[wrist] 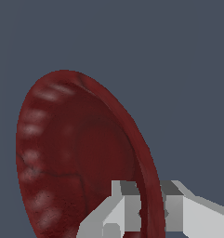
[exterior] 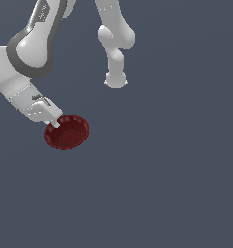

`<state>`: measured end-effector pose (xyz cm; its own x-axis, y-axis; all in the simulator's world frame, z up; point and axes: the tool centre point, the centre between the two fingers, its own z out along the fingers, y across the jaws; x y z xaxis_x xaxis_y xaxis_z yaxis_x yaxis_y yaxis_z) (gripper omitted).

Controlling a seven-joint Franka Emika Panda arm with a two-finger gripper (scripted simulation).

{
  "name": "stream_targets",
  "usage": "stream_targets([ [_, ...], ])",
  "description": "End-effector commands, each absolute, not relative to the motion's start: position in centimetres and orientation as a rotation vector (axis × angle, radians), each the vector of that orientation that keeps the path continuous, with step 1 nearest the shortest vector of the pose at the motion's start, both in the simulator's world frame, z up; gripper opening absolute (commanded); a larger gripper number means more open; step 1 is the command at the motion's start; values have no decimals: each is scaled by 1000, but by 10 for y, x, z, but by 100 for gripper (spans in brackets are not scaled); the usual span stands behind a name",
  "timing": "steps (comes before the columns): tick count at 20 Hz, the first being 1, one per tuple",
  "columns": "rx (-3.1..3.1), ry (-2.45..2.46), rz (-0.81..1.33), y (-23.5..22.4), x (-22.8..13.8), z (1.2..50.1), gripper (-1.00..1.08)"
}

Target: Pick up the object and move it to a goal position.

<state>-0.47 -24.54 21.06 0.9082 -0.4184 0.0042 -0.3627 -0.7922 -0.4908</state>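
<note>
- Slate-grey tabletop, bare around our arm.
- Red bowl (exterior: 67,132): exterior view's left; rigid, light, likely slippery.
- Pincer (wrist: 149,213): closed astride its fluted rim, the right spot, we judge.

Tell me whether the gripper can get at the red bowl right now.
Yes, it seems so: the gripper already straddles the rim of the red bowl, one finger inside and one outside, with nothing between them in the wrist view. Whether it is clamped tight is unclear.

Dish (wrist: 76,153): lower rim cut by wrist-view edge. Gripper (wrist: 148,211): fingers cropped there. Arm (exterior: 31,48): runs off exterior view's top and left.
</note>
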Motion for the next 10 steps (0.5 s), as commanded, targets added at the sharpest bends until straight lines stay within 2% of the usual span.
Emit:
stream_targets([
  [1, -2575, 562, -156, -249, 2, 220, -100],
  [10, -2573, 561, -158, -255, 10, 230, -100],
])
